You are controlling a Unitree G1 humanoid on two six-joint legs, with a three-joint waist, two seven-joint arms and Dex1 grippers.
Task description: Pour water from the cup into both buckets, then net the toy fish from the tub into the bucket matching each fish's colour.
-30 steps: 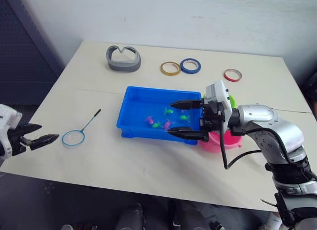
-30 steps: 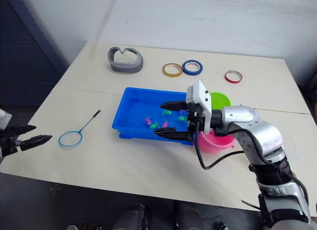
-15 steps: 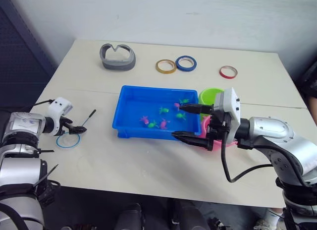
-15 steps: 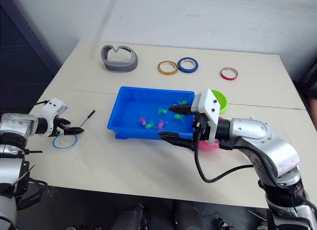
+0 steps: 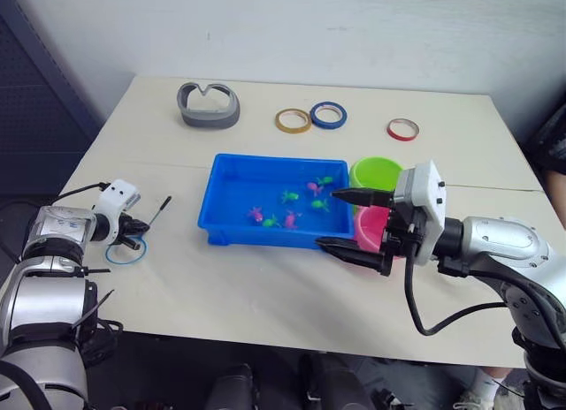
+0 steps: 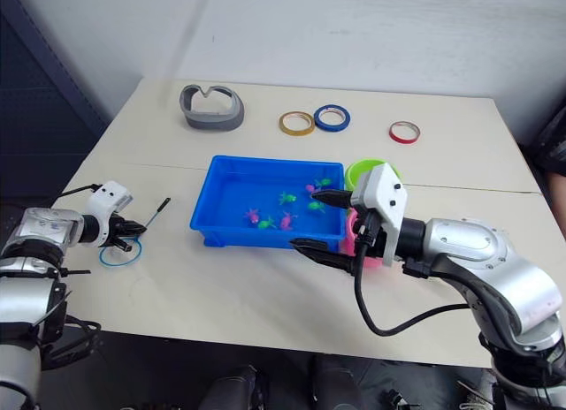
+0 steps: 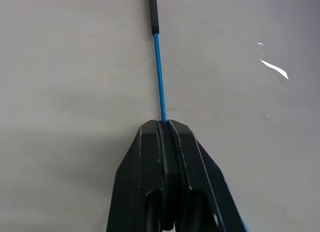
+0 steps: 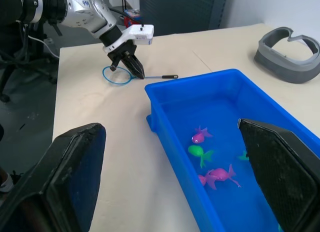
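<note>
My left gripper [image 7: 165,124] pinching net [image 5: 134,238] by thin handle, near table's [image 5: 265,286] left edge. My right gripper [image 5: 349,223] hanging wide open over tub's [image 5: 232,196] right end, just before pink bucket [image 5: 371,224]. Toy fish [image 8: 200,136] lying in tub. Green bucket [image 5: 376,172] behind pink one.

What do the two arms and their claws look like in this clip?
Both arms are silver-grey metal with rounded shells and dark joints. Each ends in a white boxy wrist block carrying a claw of two black, tapered, pointed fingers: the left claw and the right claw. A black cable loops below the right forearm; thinner black cables run along the left arm.
</note>
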